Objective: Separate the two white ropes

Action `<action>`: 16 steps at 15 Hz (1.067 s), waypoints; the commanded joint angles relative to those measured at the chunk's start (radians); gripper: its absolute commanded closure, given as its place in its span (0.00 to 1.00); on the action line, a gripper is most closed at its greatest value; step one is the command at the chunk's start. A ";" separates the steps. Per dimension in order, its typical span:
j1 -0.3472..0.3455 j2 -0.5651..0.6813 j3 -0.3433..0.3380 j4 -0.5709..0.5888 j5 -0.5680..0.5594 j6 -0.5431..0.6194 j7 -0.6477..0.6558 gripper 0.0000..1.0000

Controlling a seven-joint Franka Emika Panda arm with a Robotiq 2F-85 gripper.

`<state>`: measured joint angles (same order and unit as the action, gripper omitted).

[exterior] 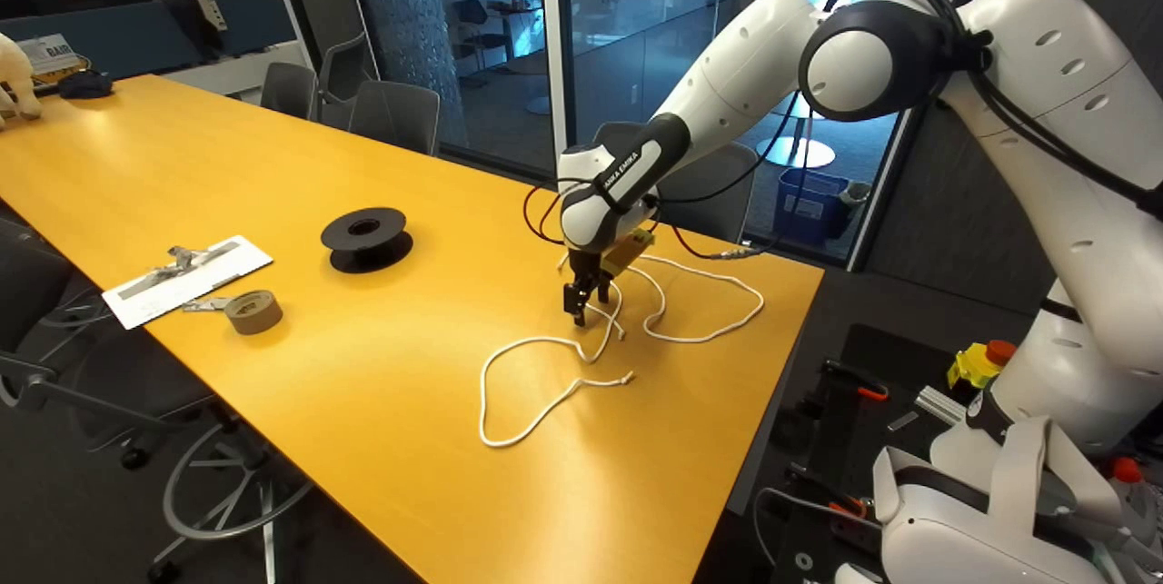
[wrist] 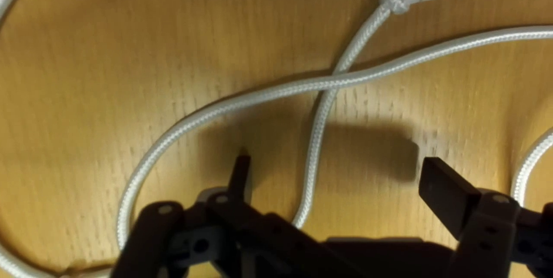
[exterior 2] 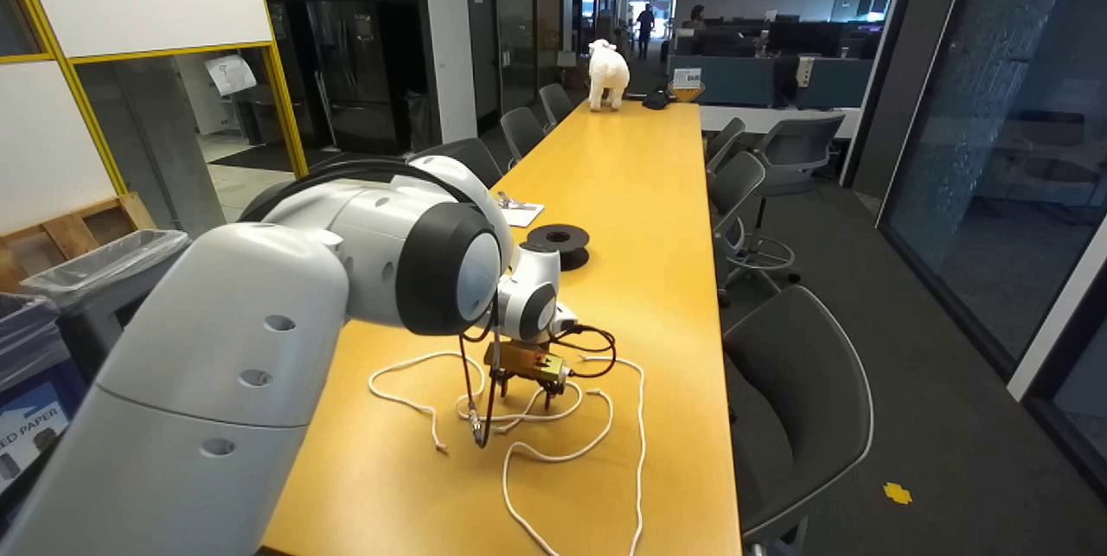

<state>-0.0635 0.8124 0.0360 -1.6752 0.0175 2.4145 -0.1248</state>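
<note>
White rope (wrist: 317,133) slantwise, knot (wrist: 394,1) away from pincer (wrist: 337,160)

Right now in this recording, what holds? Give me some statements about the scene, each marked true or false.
1. The tool is clamped on a rope. False: it stands open, and the rope showing between its fingers is ungripped.
2. In the wrist view, one stretch of white rope crosses over the stretch with a knotted end. True.
3. The black spool rests on the yellow table. True.
4. The roll of tape sits on the spool. False: it lies on the table, apart from the spool.
5. A white animal figure stands at the table's far end. True.
</note>
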 commanded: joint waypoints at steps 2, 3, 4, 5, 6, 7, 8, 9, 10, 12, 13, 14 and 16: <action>0.028 0.000 -0.021 0.010 -0.017 0.002 0.032 0.00; 0.030 0.000 -0.021 0.009 -0.017 0.002 0.034 0.00; 0.032 0.000 -0.024 0.009 -0.019 0.004 0.037 0.00; 0.034 0.000 -0.026 0.008 -0.021 0.006 0.038 0.25; 0.037 -0.001 -0.029 0.007 -0.025 0.009 0.040 0.27; 0.040 -0.002 -0.033 0.006 -0.030 0.013 0.045 0.34; 0.041 -0.004 -0.037 0.005 -0.035 0.014 0.048 0.42; 0.042 -0.004 -0.040 0.006 -0.038 0.015 0.051 0.51; 0.043 -0.004 -0.041 0.007 -0.039 0.015 0.053 0.58; 0.046 -0.004 -0.041 0.011 -0.039 0.013 0.056 0.73; 0.048 -0.004 -0.041 0.012 -0.040 0.012 0.057 0.80; 0.050 -0.004 -0.042 0.013 -0.042 0.011 0.059 0.88; 0.052 -0.002 -0.044 0.017 -0.048 0.009 0.063 0.93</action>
<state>-0.0314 0.8019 0.0112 -1.6675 -0.0100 2.4192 -0.0890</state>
